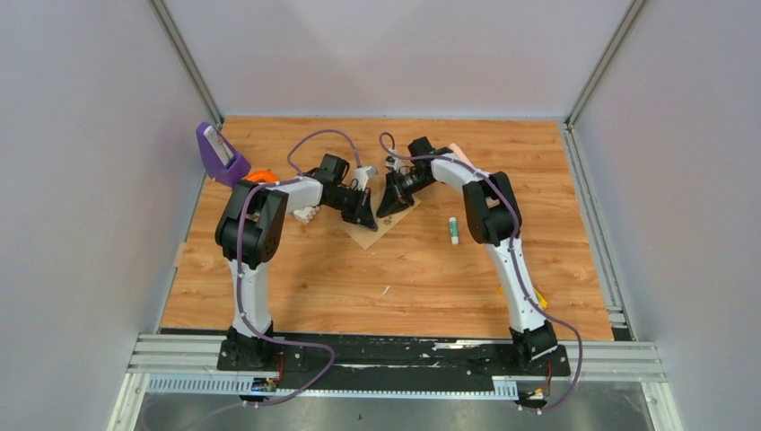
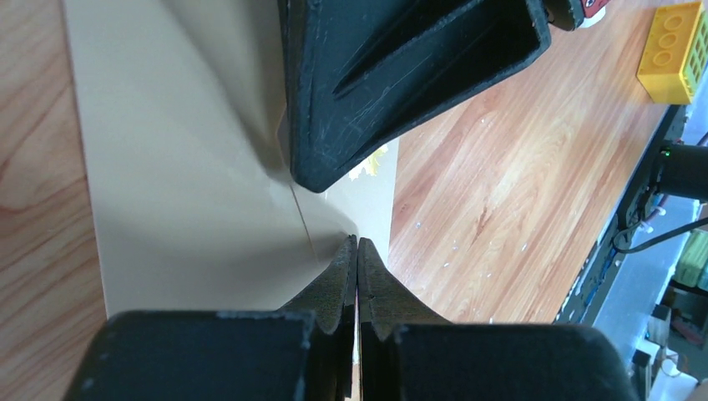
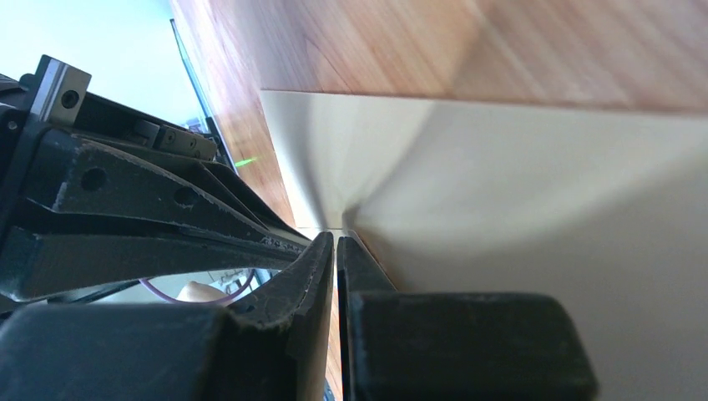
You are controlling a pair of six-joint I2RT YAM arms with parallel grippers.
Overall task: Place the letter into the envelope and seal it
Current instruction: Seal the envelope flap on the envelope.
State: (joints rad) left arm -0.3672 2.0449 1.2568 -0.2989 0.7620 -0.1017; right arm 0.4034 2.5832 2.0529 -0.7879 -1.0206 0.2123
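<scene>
We see soft, even overhead light on the wooden table [image 1: 404, 269] with barely any shadow, a broad soft shadow across the envelope [image 2: 184, 167] in the left wrist view, and blurred wood plus washed-out glare in the right.

Table [image 1: 404, 278]: orange-brown w/ wood grain. Envelope [image 1: 370, 235]: plain tan. Left gripper [image 1: 366, 215] & right gripper [image 1: 388, 205]: black. Cables [image 1: 314, 144] & holder [image 1: 218, 154]: purple. Brick [image 2: 672, 52]: yellow. Glue stick [image 1: 454, 230]: white w/ green.

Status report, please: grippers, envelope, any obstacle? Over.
Left gripper and right gripper both shut on tan kraft paper envelope edge. Envelope flat between them. White glue stick lies apart, nothing blocking.
</scene>
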